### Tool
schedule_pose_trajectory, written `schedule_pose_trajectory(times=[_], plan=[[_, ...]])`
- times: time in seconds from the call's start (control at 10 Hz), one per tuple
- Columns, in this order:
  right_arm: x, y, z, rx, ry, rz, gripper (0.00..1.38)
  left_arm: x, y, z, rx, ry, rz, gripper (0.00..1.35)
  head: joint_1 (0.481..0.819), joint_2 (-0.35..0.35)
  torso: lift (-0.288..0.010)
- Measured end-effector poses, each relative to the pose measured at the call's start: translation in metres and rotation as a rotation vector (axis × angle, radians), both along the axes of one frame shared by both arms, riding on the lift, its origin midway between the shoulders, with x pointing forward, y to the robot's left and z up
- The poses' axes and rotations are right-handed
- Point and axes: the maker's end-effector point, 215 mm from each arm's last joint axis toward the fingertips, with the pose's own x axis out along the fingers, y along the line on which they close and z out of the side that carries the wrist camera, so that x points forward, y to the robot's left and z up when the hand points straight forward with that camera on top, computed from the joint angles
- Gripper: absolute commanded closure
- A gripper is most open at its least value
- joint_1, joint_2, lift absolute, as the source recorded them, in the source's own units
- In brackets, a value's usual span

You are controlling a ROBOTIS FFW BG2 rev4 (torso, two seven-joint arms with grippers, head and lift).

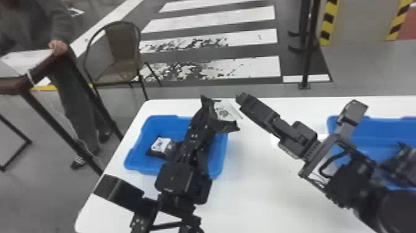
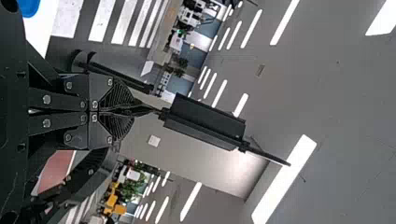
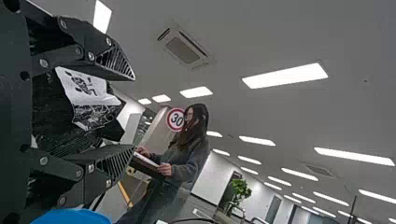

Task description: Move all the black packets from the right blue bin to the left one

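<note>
At about 2 o'clock from the centre of the left bin (image 1: pixel 158 124), held up by its far corner: one black packet with a white label (image 1: pixel 228 111). Left gripper (image 2: pixel 120 112) has it, pads pinched together on what looks like a thin fold of film. Right gripper (image 3: pixel 133 113) sits at 1 to 2 o'clock from that packet, just beside it, fingers spread wide with the packet seen in the gap; contact there, can't tell. Looks like a handover, left side holding.

Status: partway. Done: at least one labelled packet (image 1: pixel 161 145) lies in the left bin, toward its 9 o'clock side. More could be under the left arm, can't tell. In progress: the held one, not yet dropped. Left to do: right bin (image 1: pixel 383 130), 3 o'clock from the left bin across the white table (image 1: pixel 253 192), has a dark heap of packets (image 1: pixel 402 164) in it. Count unclear, heap runs off the head view's 3 o'clock edge.

Next, I'd back the right gripper out toward 3 o'clock, then swing the left toward 8 o'clock and release low. Risk: thin pinch could slip, packet lands on the rim.
</note>
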Motion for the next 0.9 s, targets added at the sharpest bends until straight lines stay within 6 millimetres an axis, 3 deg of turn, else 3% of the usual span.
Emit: schedule_pose_trajectory(times=[0.2, 0.4, 0.5, 0.6, 0.7, 0.8, 0.9], plan=[[0.006, -0.014, -0.004, 0.030, 0.017, -0.044, 0.06, 0.017, 0.027, -0.015, 0.098, -0.012, 0.088, 1.22, 0.682, 0.277, -0.140], [0.016, -0.030, -0.006, 0.039, 0.013, -0.088, 0.06, 0.056, 0.072, -0.055, 0.259, -0.003, 0.222, 1.22, 0.680, 0.291, -0.140], [0.018, -0.033, -0.005, 0.036, 0.005, -0.099, 0.06, 0.076, 0.093, -0.073, 0.356, -0.001, 0.288, 1.14, 0.678, 0.302, -0.140], [0.020, -0.035, -0.004, 0.035, -0.001, -0.108, 0.06, 0.089, 0.118, -0.090, 0.448, 0.000, 0.359, 0.70, 0.676, 0.322, -0.140], [0.022, -0.038, -0.004, 0.030, -0.008, -0.117, 0.06, 0.093, 0.140, -0.111, 0.486, 0.025, 0.401, 0.14, 0.684, 0.342, -0.140], [0.026, -0.048, -0.004, 0.001, -0.034, -0.149, 0.06, 0.088, 0.154, -0.120, 0.492, 0.034, 0.426, 0.04, 0.687, 0.346, -0.140], [0.034, -0.066, -0.005, -0.043, -0.071, -0.201, 0.06, 0.080, 0.159, -0.115, 0.478, 0.010, 0.438, 0.16, 0.689, 0.337, -0.140]])
